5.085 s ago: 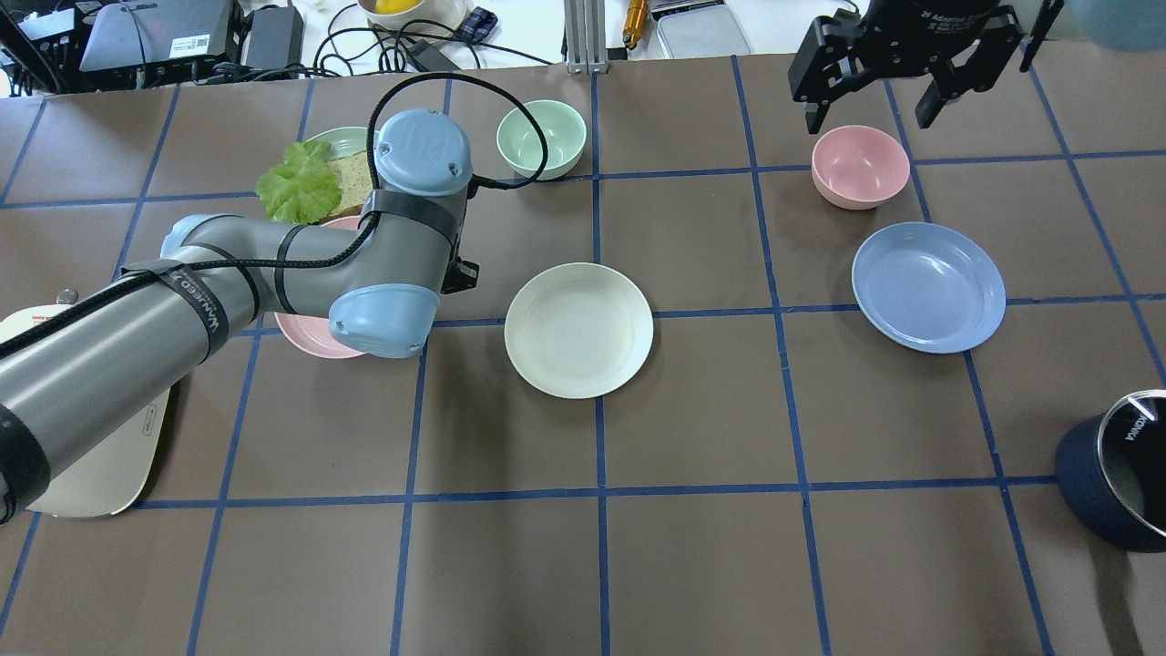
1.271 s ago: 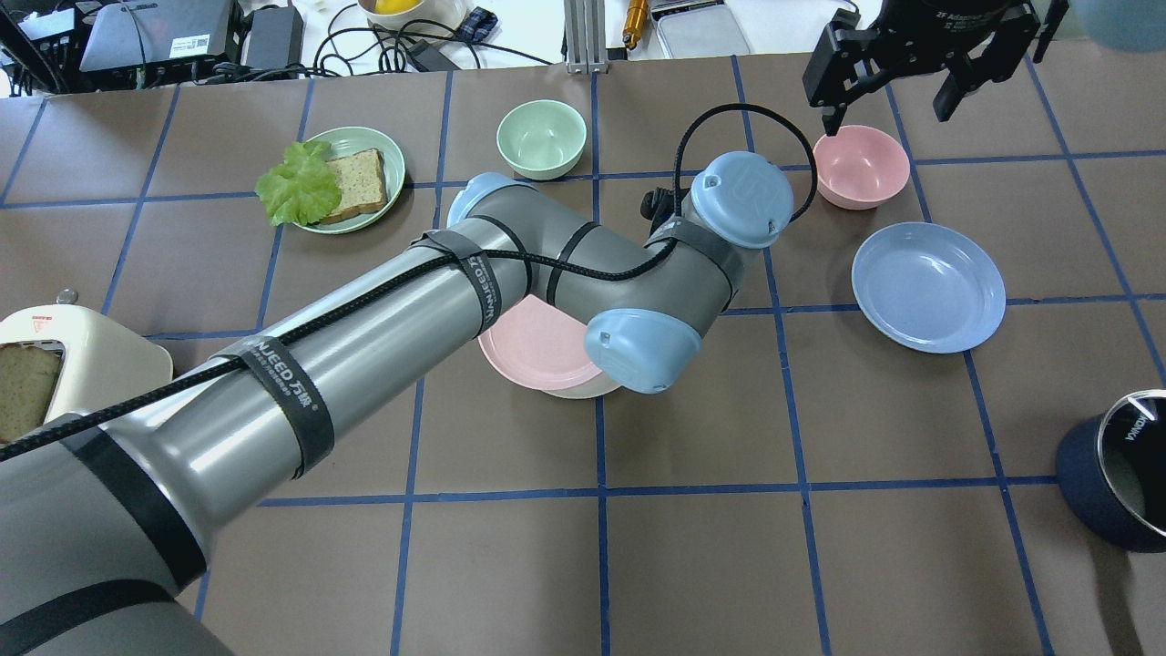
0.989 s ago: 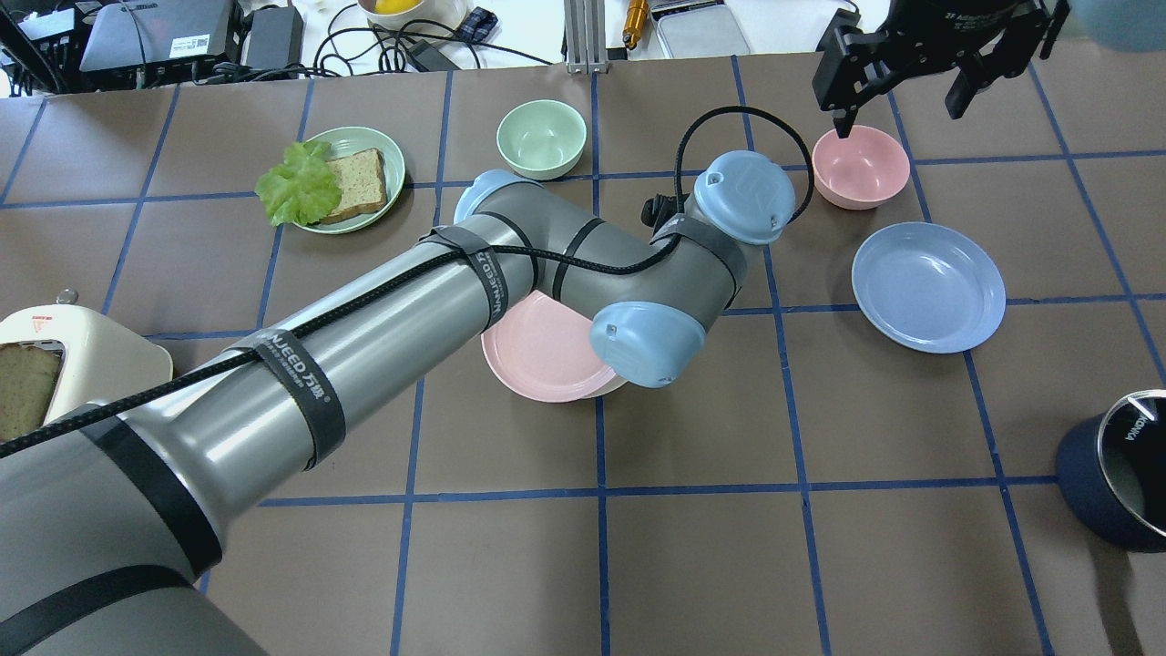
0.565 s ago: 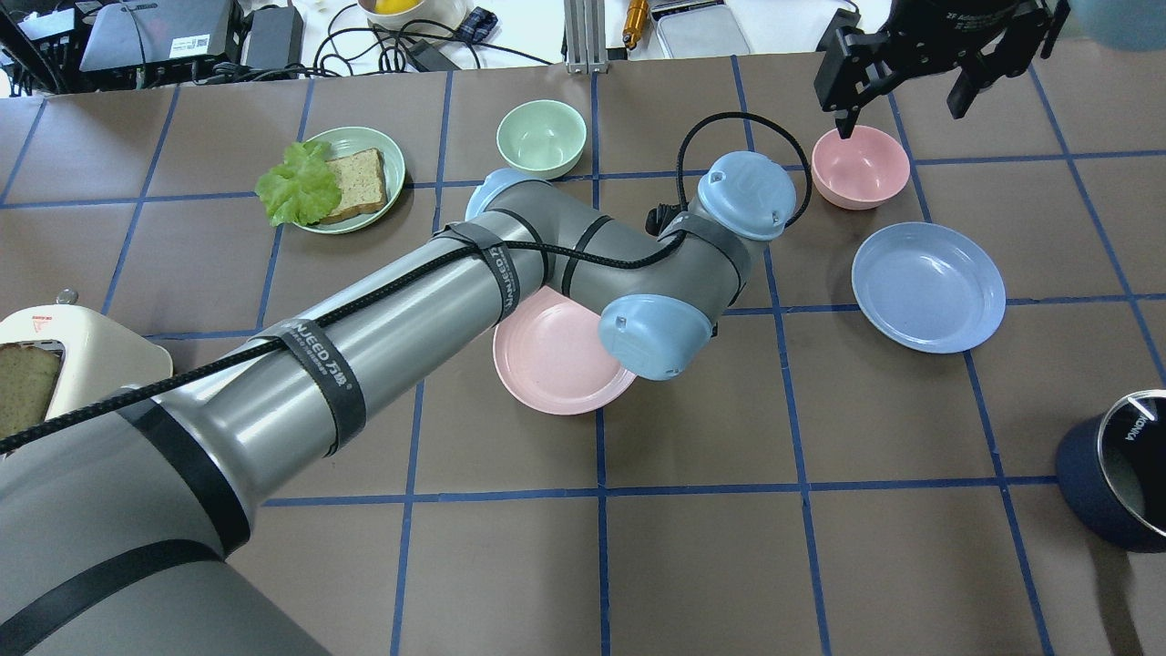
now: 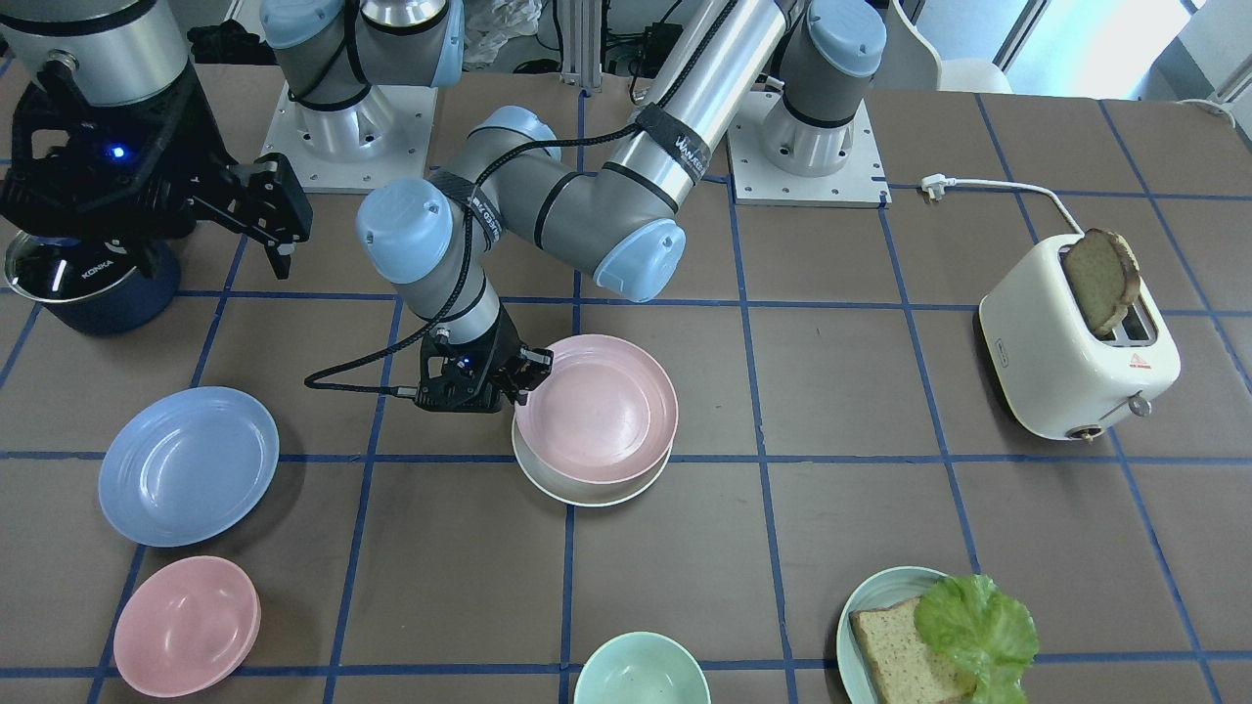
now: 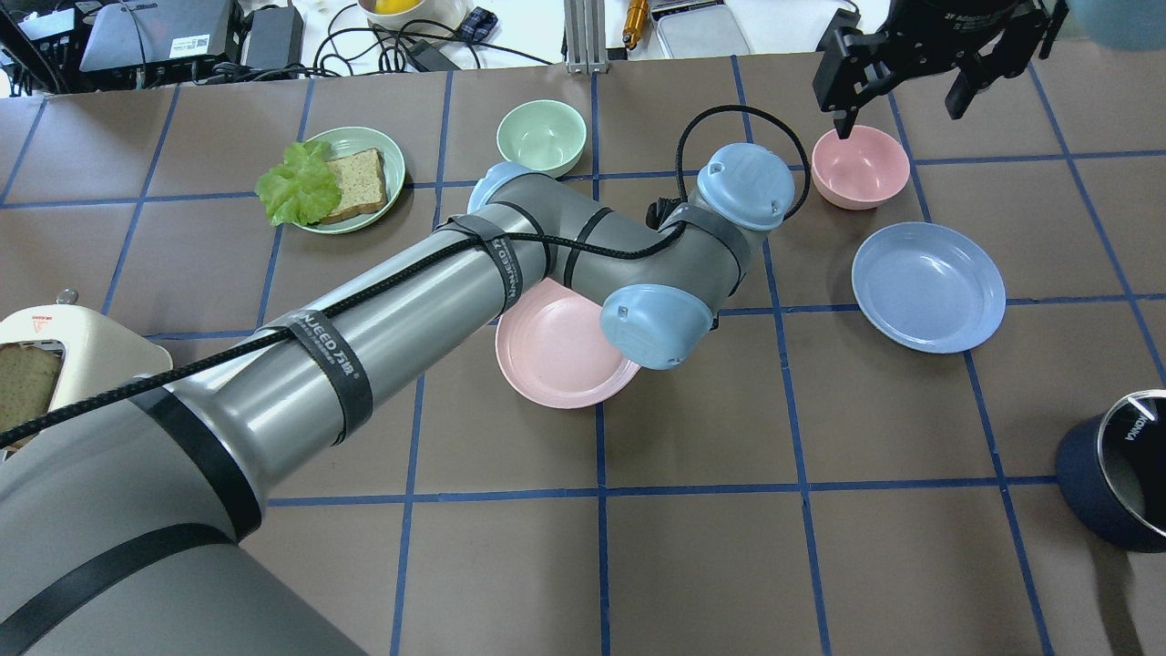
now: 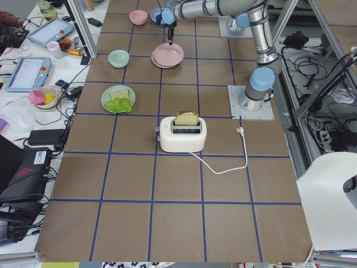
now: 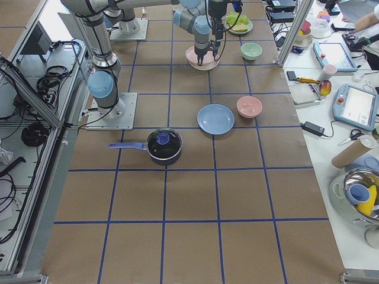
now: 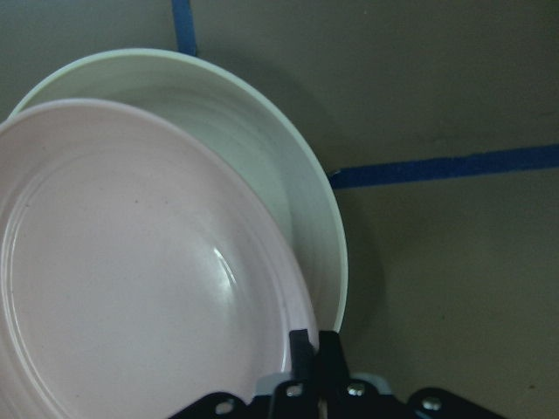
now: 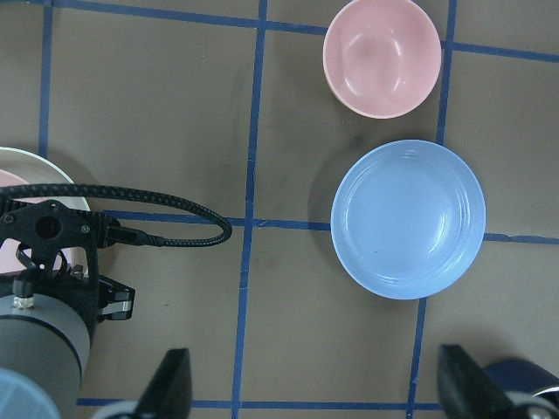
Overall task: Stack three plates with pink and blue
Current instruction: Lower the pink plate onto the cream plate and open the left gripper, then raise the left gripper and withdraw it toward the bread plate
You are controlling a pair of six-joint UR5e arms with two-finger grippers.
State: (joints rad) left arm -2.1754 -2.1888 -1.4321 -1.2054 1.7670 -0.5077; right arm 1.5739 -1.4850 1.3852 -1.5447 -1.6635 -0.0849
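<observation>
The pale pink plate (image 5: 599, 411) sits over the cream-white plate (image 5: 587, 491), a little offset, so a cream crescent (image 9: 288, 175) shows beside it. My left gripper (image 5: 523, 376) is shut on the pink plate's rim (image 9: 262, 288), on the side toward the blue plate. In the overhead view the left wrist hides that gripper. The light blue plate (image 6: 929, 287) lies alone on the table to the right. My right gripper (image 6: 900, 118) hangs open and holds nothing, high above the far right, with the blue plate (image 10: 408, 218) below it.
A pink bowl (image 6: 860, 166) stands just beyond the blue plate. A green bowl (image 6: 541, 137) and a teal plate with bread and lettuce (image 6: 337, 178) are at the back left. A toaster (image 5: 1076, 342) stands at the robot's left, a dark pot (image 6: 1120, 483) at the right edge.
My left arm carried the pink plate from the left side to the cream plate, and over the last second slid it right until it covered most of it. The right gripper barely moved.
</observation>
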